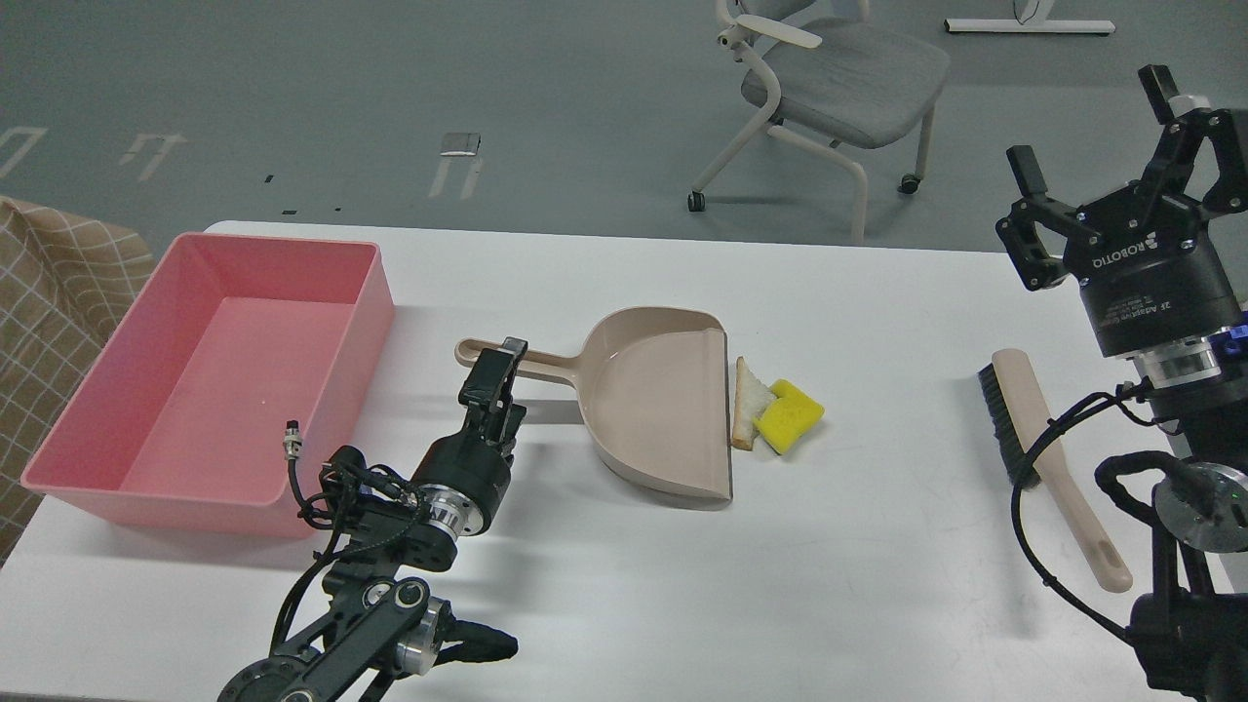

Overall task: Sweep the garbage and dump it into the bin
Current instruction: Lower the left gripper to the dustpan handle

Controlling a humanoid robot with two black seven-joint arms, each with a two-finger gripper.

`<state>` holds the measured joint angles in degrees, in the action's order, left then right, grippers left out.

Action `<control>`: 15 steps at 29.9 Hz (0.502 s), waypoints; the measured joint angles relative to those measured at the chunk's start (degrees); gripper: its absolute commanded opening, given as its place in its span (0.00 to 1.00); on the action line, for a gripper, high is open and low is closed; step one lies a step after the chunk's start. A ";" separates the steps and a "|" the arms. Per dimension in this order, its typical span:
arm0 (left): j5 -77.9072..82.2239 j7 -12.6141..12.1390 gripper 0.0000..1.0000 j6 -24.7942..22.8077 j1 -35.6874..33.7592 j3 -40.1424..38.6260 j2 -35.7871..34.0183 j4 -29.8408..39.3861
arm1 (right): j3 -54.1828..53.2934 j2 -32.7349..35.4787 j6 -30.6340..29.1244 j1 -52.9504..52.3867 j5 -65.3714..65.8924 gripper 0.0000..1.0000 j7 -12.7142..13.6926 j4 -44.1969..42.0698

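Observation:
The yellow sponge block [792,415] and the white bread slice [748,404] lie touching each other on the white table [780,585], right at the open lip of the beige dustpan [653,409]. The pink bin [375,292] stands at the table's left, empty. My left gripper [497,369] is at the dustpan's handle [551,364], its tip over the middle of the handle; its fingers overlap from this angle. My right gripper [1092,122] is open and empty, raised high at the right, above a hand brush [1033,429].
The brush lies flat near the table's right edge, its black bristles to the left. A grey office chair [838,78] stands on the floor behind the table. A checked brown cloth [49,292] is at the far left beside the bin.

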<state>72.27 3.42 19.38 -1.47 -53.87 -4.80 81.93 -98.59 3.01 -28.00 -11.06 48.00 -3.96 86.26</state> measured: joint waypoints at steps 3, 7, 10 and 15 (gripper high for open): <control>1.29 1.10 0.98 0.46 -0.81 0.07 -0.19 -1.17 | -0.25 0.12 0.00 0.06 0.00 1.00 0.00 0.04; 3.68 1.53 0.98 1.00 -0.96 0.09 -0.60 -1.94 | -0.36 0.15 0.00 0.16 -0.01 1.00 0.00 0.04; 4.29 1.57 0.98 1.12 -0.83 0.92 -0.99 -2.09 | -0.36 0.15 0.00 0.17 -0.01 1.00 0.00 -0.13; 4.46 1.84 0.98 1.86 -1.92 4.18 -1.29 -4.30 | -0.31 0.14 0.00 0.17 -0.01 1.00 0.01 -0.21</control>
<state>76.73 5.26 21.23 -3.39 -49.69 -6.08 77.63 -98.90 3.15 -28.00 -10.90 47.99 -3.95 86.06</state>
